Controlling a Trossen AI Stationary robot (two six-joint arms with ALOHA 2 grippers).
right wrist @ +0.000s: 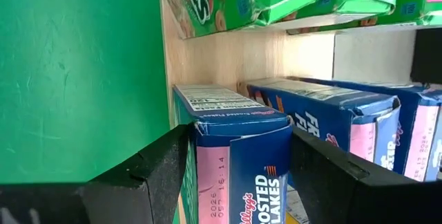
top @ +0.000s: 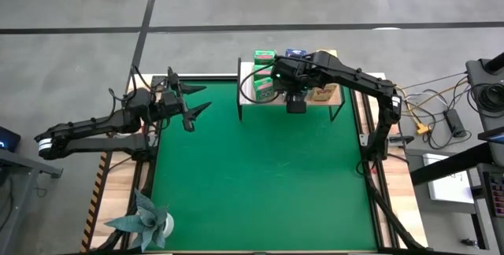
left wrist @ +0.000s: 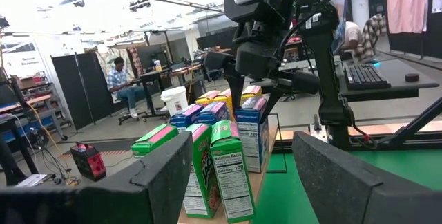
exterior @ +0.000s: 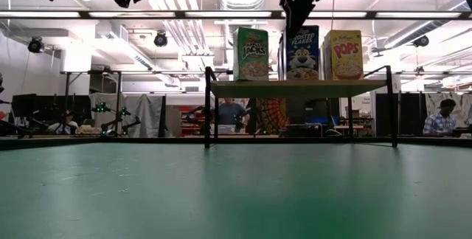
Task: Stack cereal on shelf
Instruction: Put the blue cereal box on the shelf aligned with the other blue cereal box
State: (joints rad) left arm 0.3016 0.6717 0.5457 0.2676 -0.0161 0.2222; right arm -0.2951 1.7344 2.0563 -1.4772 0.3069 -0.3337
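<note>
the large green mat (top: 260, 168) is covering most of the table, and the light wooden plank shelf with thin black legs (exterior: 299, 88) is standing at its far edge, a little right of centre. the small printed cardboard cereal boxes are standing upright on the shelf in rows by colour: the green boxes (exterior: 251, 54) are sitting at the left end, the blue boxes (exterior: 303, 53) are in the middle, and the yellow-and-pink boxes (exterior: 343, 54) are at the right end. the right arm is reaching in from the right side, over the shelf, and the right gripper (top: 295, 101) is hanging directly above the nearest blue box (right wrist: 238, 156). its two dark fingers (right wrist: 148, 175) are spreading wide on either side of that box's top, with the box sitting between them; whether the pads are touching the cardboard cannot be told. the left arm is waiting over the far left edge of the mat, and the left gripper (top: 189, 107) is pointing toward the shelf with its fingers (left wrist: 166, 175) standing wide apart, holding nothing. a teal potted plant (top: 146, 222) is sitting at the near left corner.
</note>
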